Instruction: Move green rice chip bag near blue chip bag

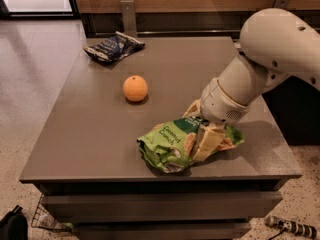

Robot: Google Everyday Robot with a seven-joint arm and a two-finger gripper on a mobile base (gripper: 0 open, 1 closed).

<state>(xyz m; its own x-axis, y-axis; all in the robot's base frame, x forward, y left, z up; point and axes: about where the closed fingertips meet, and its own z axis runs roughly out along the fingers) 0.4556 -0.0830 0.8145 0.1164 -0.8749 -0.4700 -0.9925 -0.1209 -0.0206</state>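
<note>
The green rice chip bag (167, 146) lies crumpled on the grey table (90, 134) near its front right edge. My gripper (201, 133) comes down on the bag's right half from the white arm (272, 49) and is shut on the bag: one cream finger (206, 143) lies across its front and the other (192, 109) shows behind it. The blue chip bag (114, 46) lies at the table's far left corner, well apart from the green bag.
An orange (135, 88) sits on the table between the two bags, nearer the left. A wooden wall and dark rail run behind the table. The floor lies to the left, with a wire basket (45, 218) below the front left corner.
</note>
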